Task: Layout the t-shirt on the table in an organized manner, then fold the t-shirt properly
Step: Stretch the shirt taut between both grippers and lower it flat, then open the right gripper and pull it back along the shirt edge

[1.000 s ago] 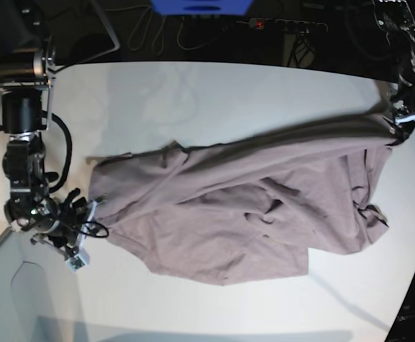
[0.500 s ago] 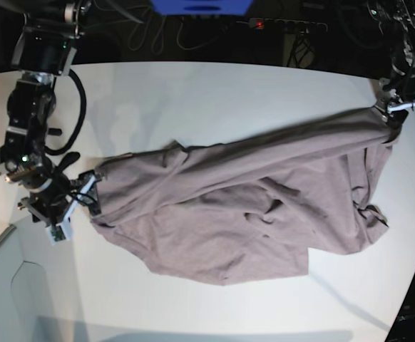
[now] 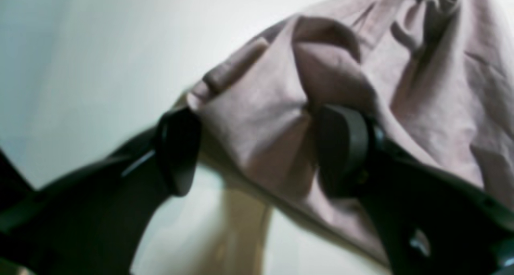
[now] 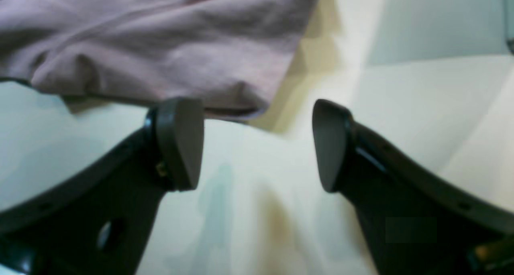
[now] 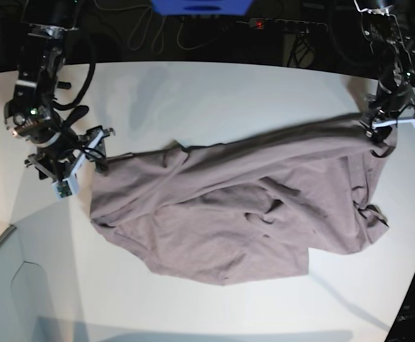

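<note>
The mauve-grey t-shirt (image 5: pixel 250 206) lies crumpled across the middle of the white table (image 5: pixel 229 92), with a long fold running up to its far right corner. My left gripper (image 5: pixel 378 128) is open around that corner. In the left wrist view its fingers (image 3: pixel 178 150) stand wide with bunched cloth (image 3: pixel 257 118) filling the gap, so the left gripper (image 3: pixel 261 150) is not shut on it. My right gripper (image 5: pixel 97 151) hovers at the shirt's left edge. The right wrist view shows this right gripper (image 4: pixel 257 142) open and empty, with the shirt's hem (image 4: pixel 160 38) just beyond the fingertips.
Behind the table's curved far edge lie dark cables and a power strip (image 5: pixel 286 25). The table's right edge (image 5: pixel 414 271) curves in close to the shirt. A grey panel (image 5: pixel 22 299) sits at the front left corner.
My right gripper has opened, let go of the shirt's left edge and moved toward the far side. The left gripper has shifted slightly inward over the shirt's corner.
</note>
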Robot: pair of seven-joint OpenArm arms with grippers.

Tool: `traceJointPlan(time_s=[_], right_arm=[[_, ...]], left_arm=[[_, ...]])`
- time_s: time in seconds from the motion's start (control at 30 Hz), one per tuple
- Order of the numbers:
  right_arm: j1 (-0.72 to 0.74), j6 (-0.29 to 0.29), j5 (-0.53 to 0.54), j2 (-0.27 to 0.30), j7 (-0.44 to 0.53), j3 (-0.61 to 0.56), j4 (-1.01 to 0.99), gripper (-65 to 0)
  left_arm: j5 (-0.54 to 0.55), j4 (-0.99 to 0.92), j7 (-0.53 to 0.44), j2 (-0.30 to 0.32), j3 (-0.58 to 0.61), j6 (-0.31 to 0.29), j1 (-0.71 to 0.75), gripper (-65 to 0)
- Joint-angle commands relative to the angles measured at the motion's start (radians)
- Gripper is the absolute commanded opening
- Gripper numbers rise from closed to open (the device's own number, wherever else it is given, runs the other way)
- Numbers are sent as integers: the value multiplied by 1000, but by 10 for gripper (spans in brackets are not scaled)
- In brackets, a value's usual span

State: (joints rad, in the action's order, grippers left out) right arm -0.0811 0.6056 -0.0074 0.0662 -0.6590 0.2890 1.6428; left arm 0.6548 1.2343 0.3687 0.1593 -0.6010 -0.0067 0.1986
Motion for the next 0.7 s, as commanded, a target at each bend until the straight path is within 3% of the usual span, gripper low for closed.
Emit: traceJointPlan(time_s=[0.0,0.1,0.17,0.43,0.53,0.67], right_arm=[[11,-3,11,7,21,3,17,-223],[11,-3,11,7,21,3,12,-223],[19,-3,13,7,21,0,-6,-223],[154,-3,13,14,23,2,-240,-220],[209,-3,13,42,23,-3,-347,-220],[264,-3,11,56,51,0,-461,-226]], left_arm=[[3,-3,6,12,8,1,-3,-211],[3,-15,5,12,13,1,-3,-216],[3,-15,6,12,13,1,-3,-252],[3,-4,6,15,10,1,-3,-650],[13,-4,6,33,10,1,-1,-628],[13,32,6,36,6,1,6,-650]])
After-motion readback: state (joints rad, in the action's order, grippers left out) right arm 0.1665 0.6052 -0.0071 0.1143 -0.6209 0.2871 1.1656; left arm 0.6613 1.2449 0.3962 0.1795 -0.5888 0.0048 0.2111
